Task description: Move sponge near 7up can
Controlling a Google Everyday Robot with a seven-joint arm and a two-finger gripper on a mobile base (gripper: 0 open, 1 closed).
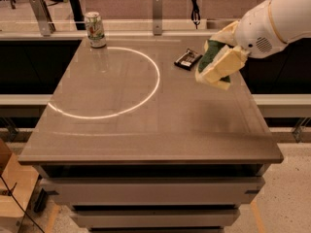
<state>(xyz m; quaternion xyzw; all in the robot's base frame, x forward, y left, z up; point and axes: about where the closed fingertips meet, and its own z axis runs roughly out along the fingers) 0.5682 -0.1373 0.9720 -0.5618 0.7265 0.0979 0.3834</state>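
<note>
The tool [221, 56] is reaching in from the right on the end of the white arm [272, 21] and is hanging above the right-hand part of the worktop [146, 130]. Its pale padded fingers are closing around the sponge [216, 74] and gripping it, with little gap to spare beyond the sponge's own thickness. The sponge is sitting tilted in that grasp, its dark green face turning towards the left and its thick yellow foam pointing down and to the right; it is not touching the worktop. A flat black packet [187, 58] is lying on the worktop just beside the sponge, to its left. The 7up can [95, 29] is standing upright at the far left corner, well apart from the sponge and the tool. A bright ring of light [156, 84] is showing on the worktop between them.
</note>
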